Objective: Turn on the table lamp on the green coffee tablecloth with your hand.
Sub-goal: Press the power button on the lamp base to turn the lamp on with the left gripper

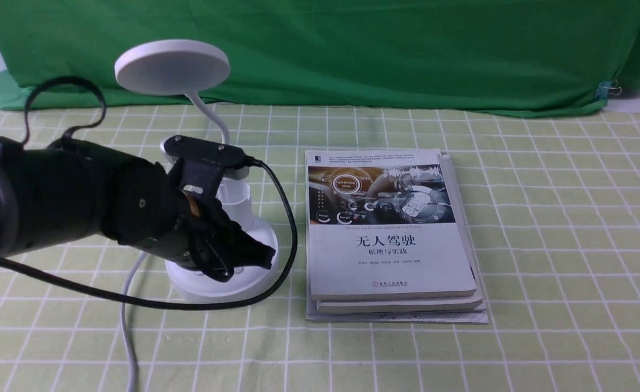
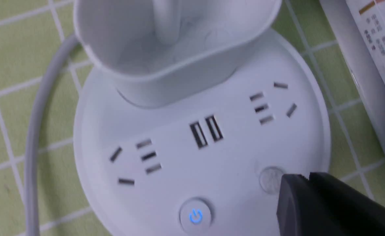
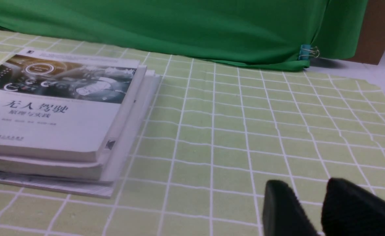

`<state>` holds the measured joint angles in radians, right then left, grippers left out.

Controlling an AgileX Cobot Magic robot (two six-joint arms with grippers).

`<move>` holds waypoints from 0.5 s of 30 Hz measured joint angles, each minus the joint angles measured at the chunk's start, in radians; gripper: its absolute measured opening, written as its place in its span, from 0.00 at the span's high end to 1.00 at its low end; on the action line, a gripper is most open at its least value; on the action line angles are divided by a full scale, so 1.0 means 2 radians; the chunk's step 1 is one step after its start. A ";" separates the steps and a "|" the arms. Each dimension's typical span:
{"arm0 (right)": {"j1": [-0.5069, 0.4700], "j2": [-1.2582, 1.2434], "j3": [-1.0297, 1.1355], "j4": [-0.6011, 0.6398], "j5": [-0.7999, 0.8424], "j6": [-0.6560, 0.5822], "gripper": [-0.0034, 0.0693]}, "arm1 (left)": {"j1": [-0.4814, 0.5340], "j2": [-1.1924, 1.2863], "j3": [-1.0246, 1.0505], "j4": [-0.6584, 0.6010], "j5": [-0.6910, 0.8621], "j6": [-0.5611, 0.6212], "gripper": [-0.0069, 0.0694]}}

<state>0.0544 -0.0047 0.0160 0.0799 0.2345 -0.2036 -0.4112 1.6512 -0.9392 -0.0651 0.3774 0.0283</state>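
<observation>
White plastic lamp (image 1: 237,202) stands on the left part of the checked cloth (image 1: 543,218), just beside a stack of books (image 1: 390,239). Left gripper (image 2: 305,183): jaws together, nothing held, tip over the lamp's base at the edge of 1 clear round button (image 2: 267,178) (contact cannot be confirmed). The 2nd button (image 2: 195,216) shows a blue power symbol. Right gripper (image 3: 307,188): tips slightly apart, empty, low over bare cloth.
</observation>
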 joint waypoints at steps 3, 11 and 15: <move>0.000 0.000 0.000 0.000 0.000 0.000 0.62 | -0.001 0.015 0.000 0.015 -0.021 -0.001 0.89; 0.000 0.000 0.000 0.000 0.000 0.000 0.62 | -0.001 0.033 0.000 0.019 -0.031 -0.003 0.89; 0.000 0.000 0.000 0.000 0.000 0.000 0.62 | -0.001 0.037 -0.001 0.018 -0.035 -0.008 0.89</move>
<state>0.0544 -0.0047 0.0160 0.0799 0.2345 -0.2027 -0.4127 1.7260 -0.9403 -0.0286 0.3077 0.0117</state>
